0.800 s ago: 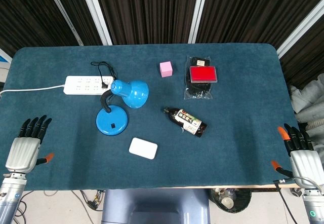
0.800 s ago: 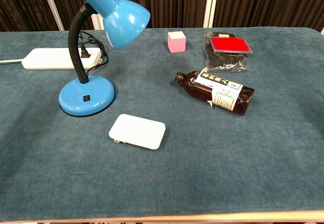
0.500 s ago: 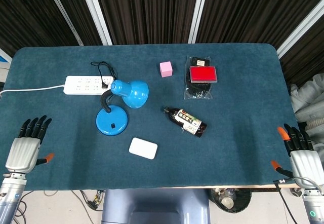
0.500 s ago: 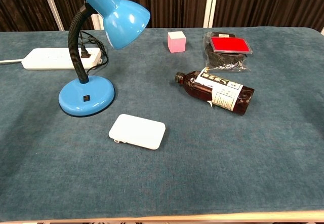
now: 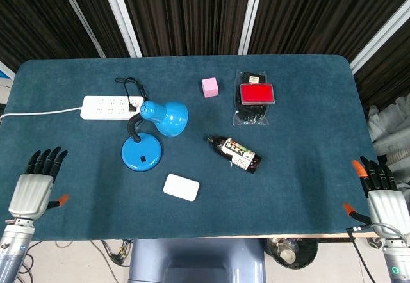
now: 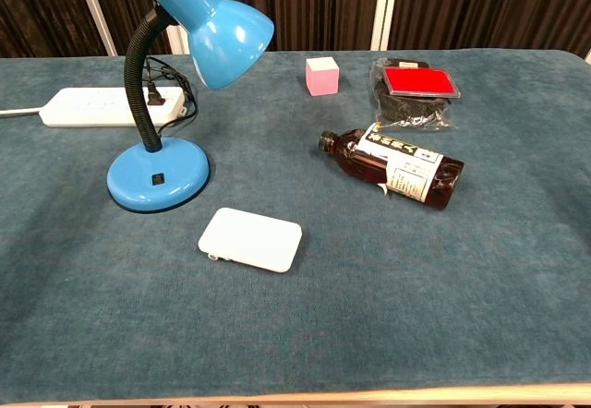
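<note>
Where cloth lies napped, rounded lamp (image 5: 157,131), flat hands.

The table (image 6: 517,270) has matt blue cloth. The lamp (image 6: 211,22) is glossy, the bottle (image 6: 395,165) shiny with a paper label, the white case (image 6: 250,239) smooth plastic.

Blue gooseneck desk lamp (image 6: 171,76) on a teal cloth-covered table (image 6: 480,279), white power strip (image 6: 92,106) behind it, flat white rectangular case (image 6: 250,239) in front, dark brown labelled bottle (image 6: 395,165) lying on its side, pink cube (image 6: 322,76), red-lidded box on a black pouch (image 6: 417,90)
</note>
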`<state>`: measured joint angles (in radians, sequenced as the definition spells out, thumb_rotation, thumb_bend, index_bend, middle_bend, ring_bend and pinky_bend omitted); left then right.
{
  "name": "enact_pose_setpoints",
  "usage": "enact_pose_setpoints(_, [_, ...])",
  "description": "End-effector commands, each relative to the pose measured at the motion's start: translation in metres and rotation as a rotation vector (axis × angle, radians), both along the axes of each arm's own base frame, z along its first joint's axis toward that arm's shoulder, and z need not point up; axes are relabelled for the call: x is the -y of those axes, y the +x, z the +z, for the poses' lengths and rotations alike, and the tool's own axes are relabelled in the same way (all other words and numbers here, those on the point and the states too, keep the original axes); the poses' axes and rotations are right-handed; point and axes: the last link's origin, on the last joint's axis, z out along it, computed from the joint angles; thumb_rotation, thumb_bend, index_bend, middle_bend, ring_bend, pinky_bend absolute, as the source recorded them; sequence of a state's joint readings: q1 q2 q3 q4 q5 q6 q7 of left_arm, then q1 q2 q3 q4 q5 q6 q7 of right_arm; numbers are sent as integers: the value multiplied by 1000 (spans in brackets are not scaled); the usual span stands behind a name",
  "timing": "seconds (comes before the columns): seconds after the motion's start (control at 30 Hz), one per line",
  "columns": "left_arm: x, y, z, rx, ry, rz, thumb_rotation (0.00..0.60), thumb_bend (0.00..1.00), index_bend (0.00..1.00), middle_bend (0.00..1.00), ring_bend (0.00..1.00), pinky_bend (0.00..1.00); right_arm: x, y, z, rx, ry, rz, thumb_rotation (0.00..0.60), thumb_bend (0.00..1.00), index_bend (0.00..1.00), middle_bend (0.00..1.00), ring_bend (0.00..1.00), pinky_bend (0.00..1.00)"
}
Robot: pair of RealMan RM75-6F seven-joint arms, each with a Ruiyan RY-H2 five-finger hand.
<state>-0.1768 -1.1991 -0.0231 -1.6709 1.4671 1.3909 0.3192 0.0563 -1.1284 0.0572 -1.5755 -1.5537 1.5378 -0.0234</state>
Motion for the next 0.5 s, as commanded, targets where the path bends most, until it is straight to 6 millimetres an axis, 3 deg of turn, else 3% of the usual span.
enact_pose_setpoints(0.03, [-5, 6, -2, -24, -12, -19, 600, 143, 0, 322, 395, 488, 0, 0, 0, 2, 2, -1, 600, 250, 0, 0, 0, 0])
enact_pose_setpoints(0.1, [-11, 13, -7, -35, -26, -42, 600, 211, 0, 614, 666, 692, 0, 0, 0, 6, 2, -1, 600, 249, 0, 0, 0, 0])
enact_pose_setpoints(0.17, [-17, 19, -16, -43, -54, -47, 600, 289, 0, 762, 796, 780, 1, 0, 1, 8, 1, -3, 600, 249, 0, 0, 0, 0])
enact_pose_setpoints(0.3, [-32, 35, -40, -48, -132, -38, 600, 391, 0, 839, 868, 818, 2, 0, 1, 15, -2, -6, 600, 250, 0, 0, 0, 0])
enact_pose_setpoints(0.5, [-49, 64, -72, -45, -229, -10, 600, 489, 0, 878, 907, 837, 2, 0, 1, 23, 1, -7, 600, 250, 0, 0, 0, 0])
